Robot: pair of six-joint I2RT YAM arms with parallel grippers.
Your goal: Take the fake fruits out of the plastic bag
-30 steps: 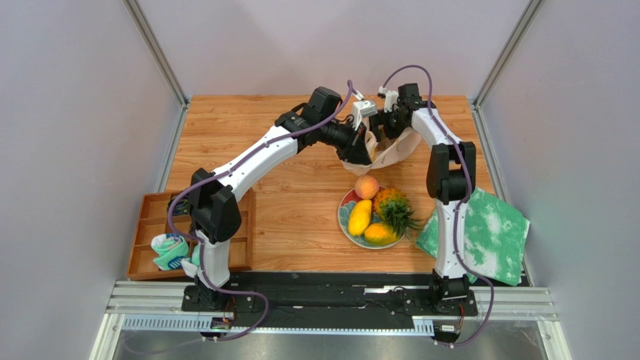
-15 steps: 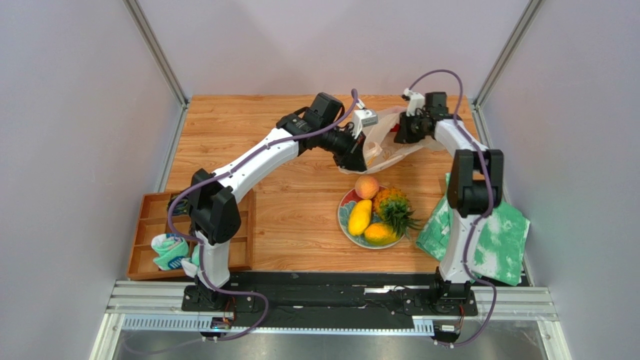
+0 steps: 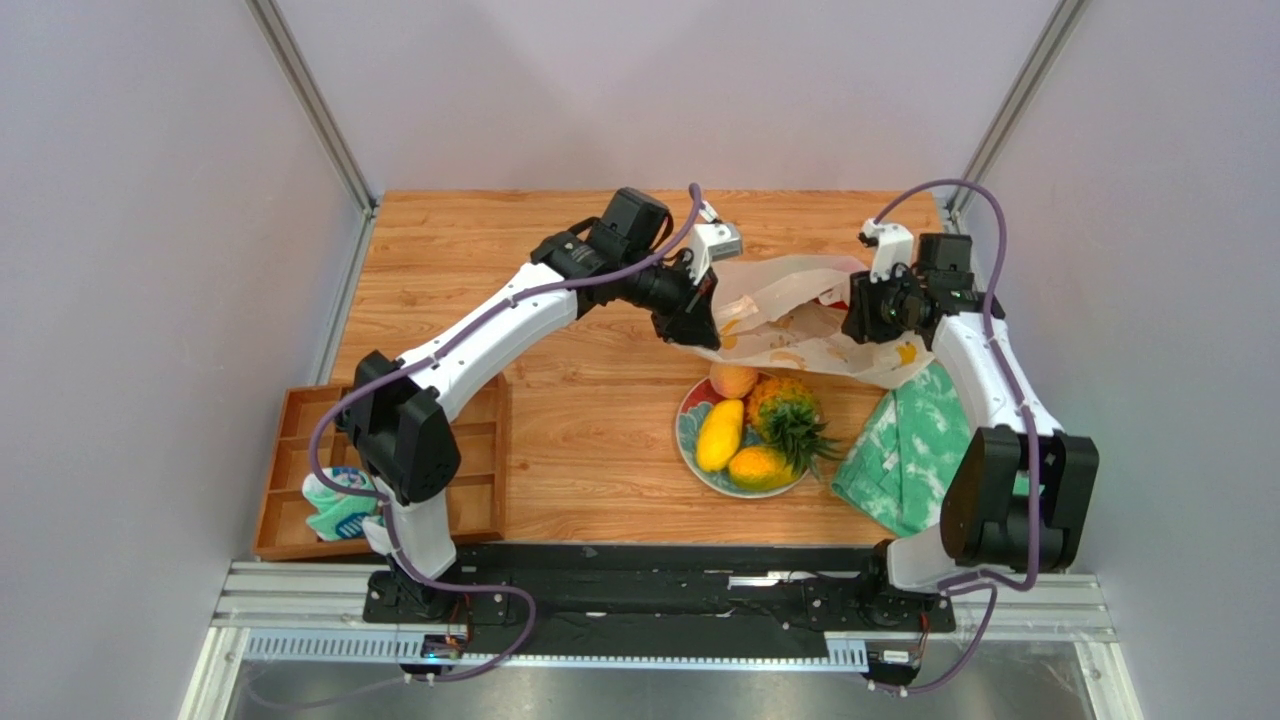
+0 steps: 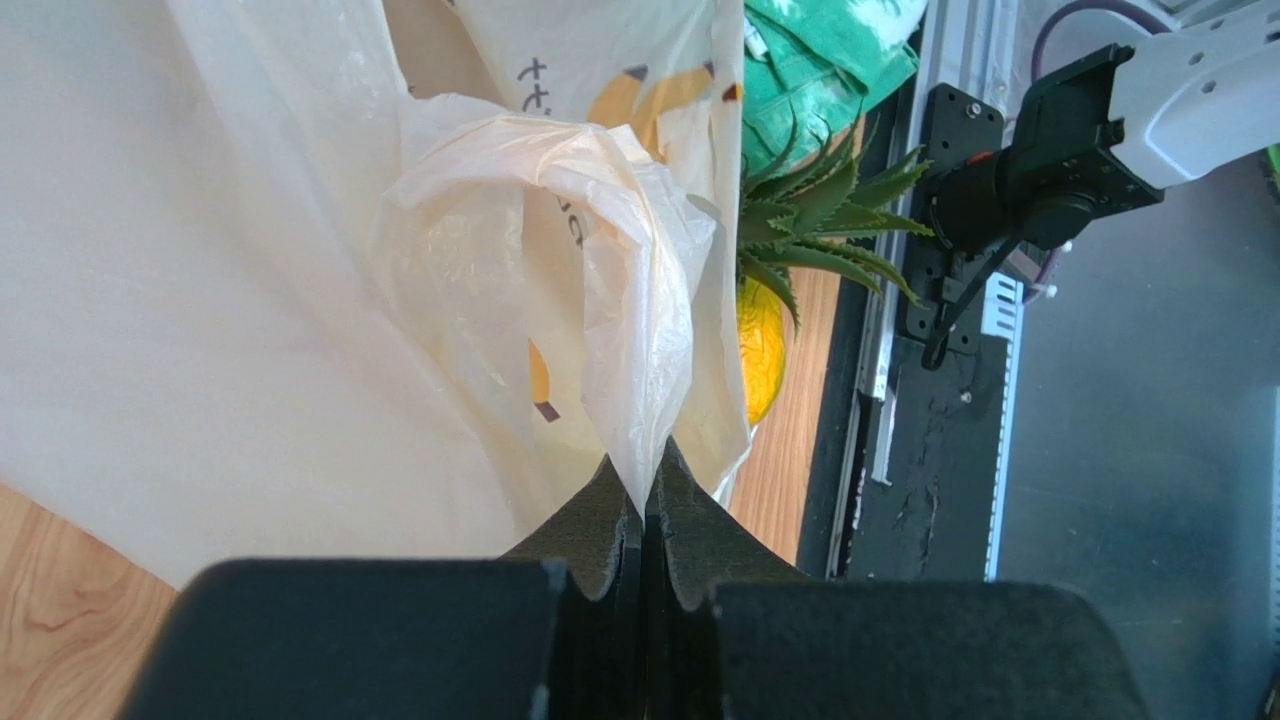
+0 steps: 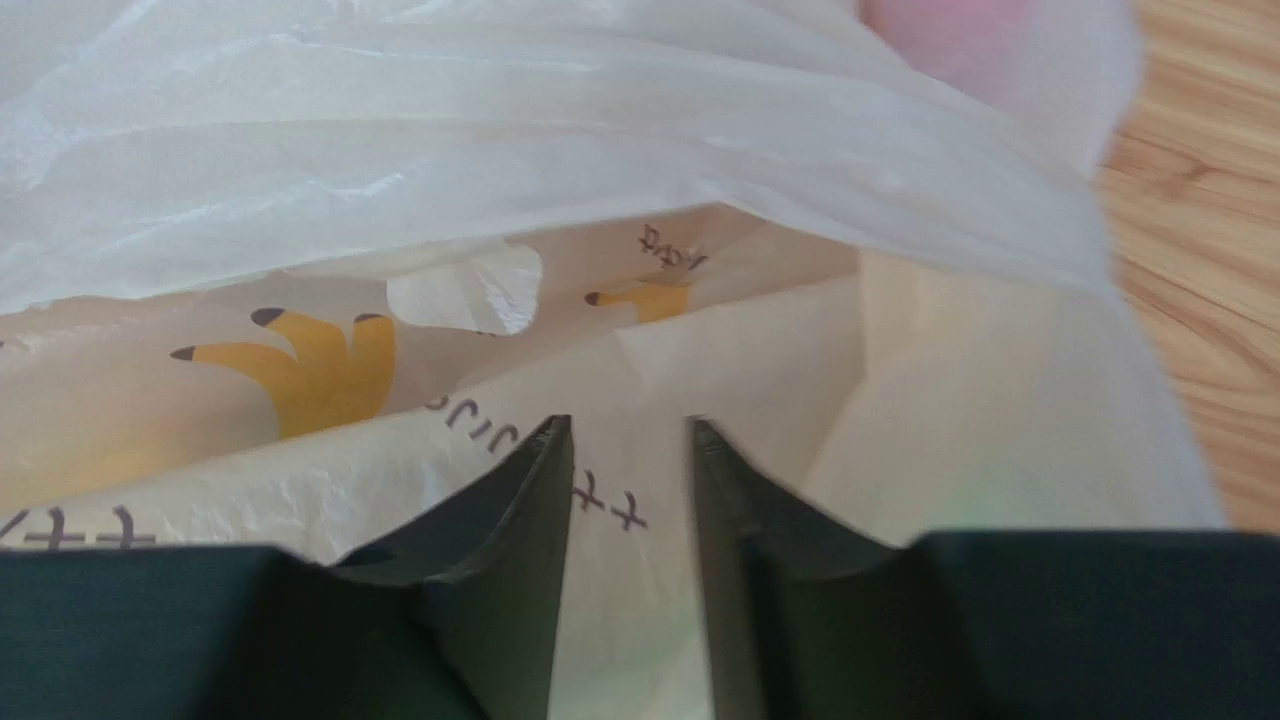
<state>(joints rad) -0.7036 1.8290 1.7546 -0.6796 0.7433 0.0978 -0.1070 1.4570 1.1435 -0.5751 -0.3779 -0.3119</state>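
The plastic bag [image 3: 784, 318], thin white film printed with bananas, stretches between both grippers above the plate's far edge. My left gripper [image 4: 649, 465] is shut on a twisted loop of the bag [image 4: 601, 225]; in the top view it [image 3: 705, 312] sits at the bag's left end. My right gripper [image 5: 631, 435] is at the bag's right end [image 3: 867, 318], jaws partly apart, flat film [image 5: 451, 225] showing across the gap, unpinched. A bit of red [image 3: 824, 306] shows in the bag. On the plate [image 3: 687, 435] lie a peach [image 3: 733, 383], two mangoes [image 3: 720, 435] and a pineapple [image 3: 781, 414].
A green-and-white cloth [image 3: 920, 450] lies right of the plate, under the right forearm. A wooden compartment tray [image 3: 301, 450] holding a teal-and-white bundle [image 3: 338, 503] sits at the near left. Metal frame posts and grey walls bound the table.
The right arm swung right and nearer, drawing the bag out sideways over the plate's far edge. Its jaws narrowed from wide. The left gripper kept its hold and shifted slightly.
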